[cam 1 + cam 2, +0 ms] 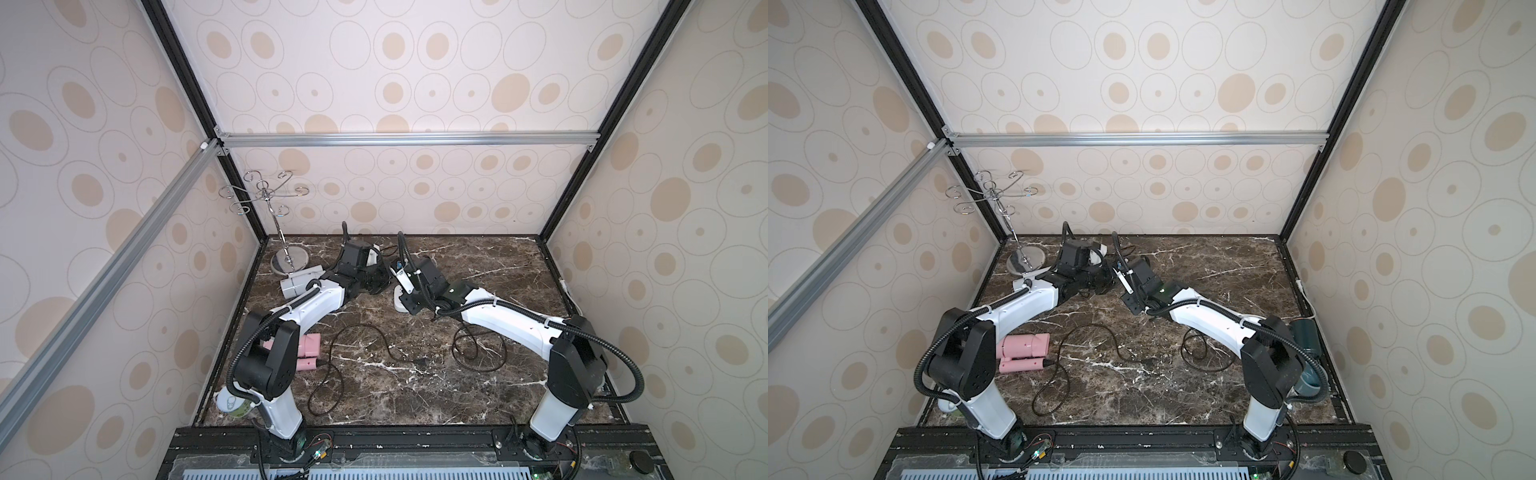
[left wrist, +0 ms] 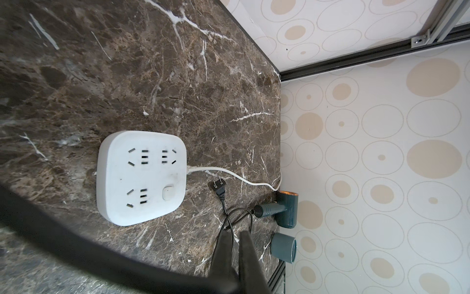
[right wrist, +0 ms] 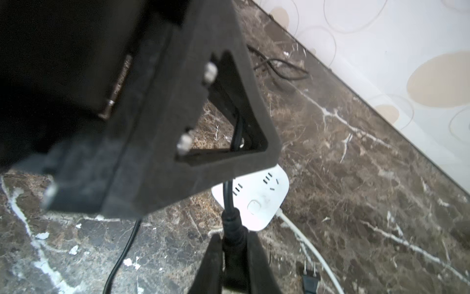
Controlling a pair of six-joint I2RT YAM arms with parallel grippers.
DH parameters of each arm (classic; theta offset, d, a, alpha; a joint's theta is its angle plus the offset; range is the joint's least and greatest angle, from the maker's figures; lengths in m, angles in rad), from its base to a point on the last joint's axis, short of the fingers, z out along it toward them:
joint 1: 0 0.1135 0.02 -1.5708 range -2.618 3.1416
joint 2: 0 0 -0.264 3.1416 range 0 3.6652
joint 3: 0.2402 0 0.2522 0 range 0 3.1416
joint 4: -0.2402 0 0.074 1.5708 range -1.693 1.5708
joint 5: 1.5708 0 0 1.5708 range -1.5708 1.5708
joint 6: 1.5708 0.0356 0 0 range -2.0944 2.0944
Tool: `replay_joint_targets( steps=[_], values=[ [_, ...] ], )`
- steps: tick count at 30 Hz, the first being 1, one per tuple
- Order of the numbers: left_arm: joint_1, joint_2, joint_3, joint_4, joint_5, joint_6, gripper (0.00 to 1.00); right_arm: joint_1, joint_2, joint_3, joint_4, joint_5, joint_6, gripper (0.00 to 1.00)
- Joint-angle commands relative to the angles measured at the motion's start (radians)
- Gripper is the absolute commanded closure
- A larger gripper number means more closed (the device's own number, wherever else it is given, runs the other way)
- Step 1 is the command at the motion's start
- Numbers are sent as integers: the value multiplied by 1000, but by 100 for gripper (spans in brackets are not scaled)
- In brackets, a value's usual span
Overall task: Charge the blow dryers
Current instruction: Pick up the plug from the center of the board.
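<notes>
Right fingers (image 3: 211, 267) pinching a plug (image 3: 232, 229) near the socket block (image 2: 142, 178); left fingers (image 2: 248, 257) pressed on its cord (image 3: 227, 193). Sockets all empty: white dryer (image 1: 297, 284), pink dryer (image 1: 309, 347), green dryer (image 2: 286, 211), each apart from the block, unplugged.

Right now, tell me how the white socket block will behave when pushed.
The socket block is flat and low, so it probably won't tip. It lies loose on the polished marble table, so it may slide. Its white cable lies slack, so it likely won't hold it back.
</notes>
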Motion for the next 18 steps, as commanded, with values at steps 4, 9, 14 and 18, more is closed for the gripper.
replay_joint_targets(
  steps=[4, 9, 14, 18],
  values=[
    [-12, -19, 55, 3, 66, 11, 100, -11, 2, 1, -36, -80, -12, 100],
    [-12, -11, 68, 7, 90, 12, 90, -29, -5, -2, -42, -166, 18, 100],
    [-10, -25, 61, 1, 87, 27, 70, -89, -37, -36, -10, -307, 98, 100],
    [-8, -24, 51, -8, 101, 41, 69, -153, -68, -76, 46, -446, 182, 100]
  ],
)
